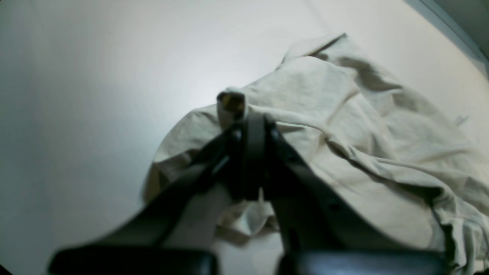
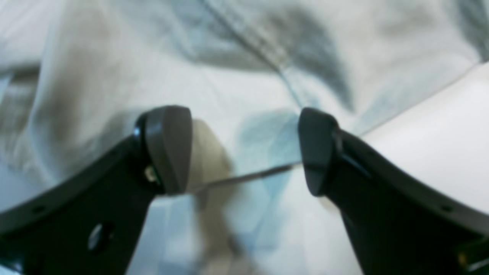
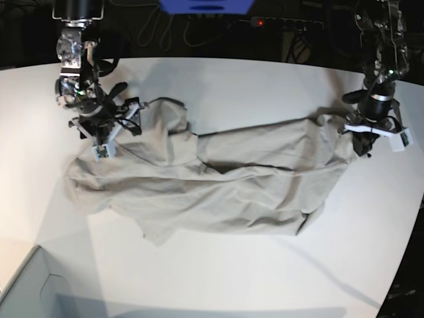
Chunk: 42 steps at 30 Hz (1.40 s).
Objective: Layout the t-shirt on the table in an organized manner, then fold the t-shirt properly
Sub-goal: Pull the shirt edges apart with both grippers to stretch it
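The light grey-beige t-shirt (image 3: 218, 185) lies crumpled and stretched sideways across the white table (image 3: 232, 86). At the right of the base view, my left gripper (image 3: 358, 136) is shut on a pinch of the t-shirt's edge. In the left wrist view a small tuft of cloth pokes out past the closed left gripper (image 1: 248, 122), and the rest of the t-shirt (image 1: 344, 114) trails away over the table (image 1: 76, 114). My right gripper (image 3: 101, 147) stands open at the shirt's left end. The right wrist view shows the right gripper (image 2: 242, 152) low over the wrinkled t-shirt (image 2: 229, 57), with the shirt's edge between its open fingers.
A pale box corner (image 3: 30, 291) sits at the bottom left of the base view. Dark cables and a blue object (image 3: 205, 5) lie beyond the table's far edge. The table's curved edge (image 3: 407, 245) runs down the right side.
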{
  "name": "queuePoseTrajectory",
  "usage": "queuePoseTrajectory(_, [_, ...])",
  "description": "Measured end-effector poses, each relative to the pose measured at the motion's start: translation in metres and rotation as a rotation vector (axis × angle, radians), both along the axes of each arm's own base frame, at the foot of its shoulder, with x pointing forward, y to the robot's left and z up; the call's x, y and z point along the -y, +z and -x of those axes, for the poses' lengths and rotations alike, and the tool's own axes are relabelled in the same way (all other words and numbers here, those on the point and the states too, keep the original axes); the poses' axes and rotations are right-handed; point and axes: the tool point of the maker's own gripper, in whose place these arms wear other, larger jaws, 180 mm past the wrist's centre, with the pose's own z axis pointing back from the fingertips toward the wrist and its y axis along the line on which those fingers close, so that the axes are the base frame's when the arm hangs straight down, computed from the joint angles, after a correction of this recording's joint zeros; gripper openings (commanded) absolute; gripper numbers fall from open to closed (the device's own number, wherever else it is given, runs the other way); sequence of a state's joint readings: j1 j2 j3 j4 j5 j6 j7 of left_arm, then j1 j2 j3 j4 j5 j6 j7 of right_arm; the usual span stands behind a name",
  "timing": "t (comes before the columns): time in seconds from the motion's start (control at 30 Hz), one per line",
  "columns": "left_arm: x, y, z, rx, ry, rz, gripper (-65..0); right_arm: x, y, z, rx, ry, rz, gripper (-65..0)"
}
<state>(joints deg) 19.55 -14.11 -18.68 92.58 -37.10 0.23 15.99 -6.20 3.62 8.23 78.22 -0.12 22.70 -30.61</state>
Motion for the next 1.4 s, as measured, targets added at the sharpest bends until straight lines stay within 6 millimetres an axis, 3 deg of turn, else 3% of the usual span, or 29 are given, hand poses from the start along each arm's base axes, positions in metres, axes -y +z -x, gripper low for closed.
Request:
queuePoseTrajectory(0.17, [0.000, -0.003, 0.004, -0.011, 0.000, 0.000, -65.0, 0.001, -0.004, -0.003, 0.019, -0.001, -0.016, -21.7])
queuePoseTrajectory(0.23, [0.000, -0.003, 0.004, -0.011, 0.000, 0.000, -65.0, 0.000, -0.004, -0.004, 0.043, -0.004, -0.025, -25.1])
queuePoseTrajectory(0.33, [0.000, -0.003, 0.004, -0.009, 0.000, -0.001, -65.0, 0.007, -0.007, -0.004, 0.064, -0.007, -0.023, -36.5])
queuePoseTrajectory(0.5, [-0.005, -0.014, 0.008, -0.038, 0.011, 0.001, -65.0, 0.023, -0.009, -0.006, 0.060, -0.018, -0.011, -64.5])
queuePoseTrajectory(0.67, [-0.022, -0.013, 0.005, -0.029, 0.060, -0.004, -65.0, 0.036, -0.008, -0.003, 0.054, -0.006, 0.009, -65.0])
queuePoseTrajectory(0.83, [-0.026, -0.010, 0.004, -0.024, 0.065, -0.008, -65.0, 0.074, 0.004, 0.025, -0.004, -0.042, 0.123, -65.0])
queuePoseTrajectory(0.9, [-0.025, -0.009, 0.003, -0.021, 0.064, -0.008, -65.0, 0.079, 0.013, 0.030, 0.004, -0.037, 0.155, -65.0])
queuePoseTrajectory(1.07, [-0.025, -0.009, 0.003, -0.019, 0.064, -0.009, -65.0, 0.070, 0.063, -0.002, 0.185, -0.019, 0.153, -65.0])
queuePoseTrajectory(1.23, [-0.025, -0.009, 0.004, -0.020, 0.064, -0.009, -65.0, 0.072, 0.039, 0.019, 0.088, -0.023, 0.157, -65.0])
queuePoseTrajectory(1.4, [-0.024, -0.009, 0.005, -0.021, 0.064, -0.007, -65.0, 0.076, 0.029, 0.020, 0.068, -0.030, 0.148, -62.8])
